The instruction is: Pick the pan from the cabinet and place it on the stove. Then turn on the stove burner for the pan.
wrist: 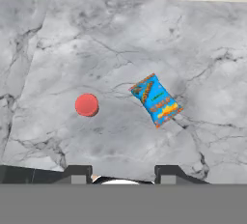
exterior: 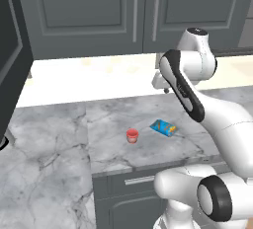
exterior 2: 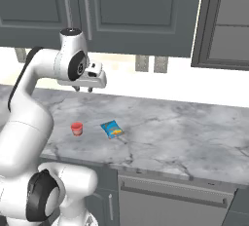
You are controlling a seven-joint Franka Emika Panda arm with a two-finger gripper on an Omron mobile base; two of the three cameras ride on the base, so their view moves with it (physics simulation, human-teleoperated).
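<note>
The dark grey wall cabinet (exterior: 89, 11) (exterior 2: 131, 10) hangs above the marble counter, both doors shut, with slim vertical silver handles. The pan is hidden and the stove is out of view. My gripper (exterior 2: 82, 89) (exterior: 163, 88) hovers well above the counter and below the cabinet, pointing down. In the hand view its two fingertips (wrist: 79, 172) stand apart around the gripper's middle (wrist: 123, 174) with nothing between them, so it is open and empty.
A small red cup (exterior: 132, 135) (exterior 2: 77, 128) (wrist: 87, 105) and a blue snack bag (exterior: 163, 128) (exterior 2: 112, 129) (wrist: 156, 100) lie on the counter (exterior: 49, 139) under the hand. A dark tall panel (exterior: 10, 65) stands at the left. Low cabinet fronts (exterior 2: 170, 200) run below.
</note>
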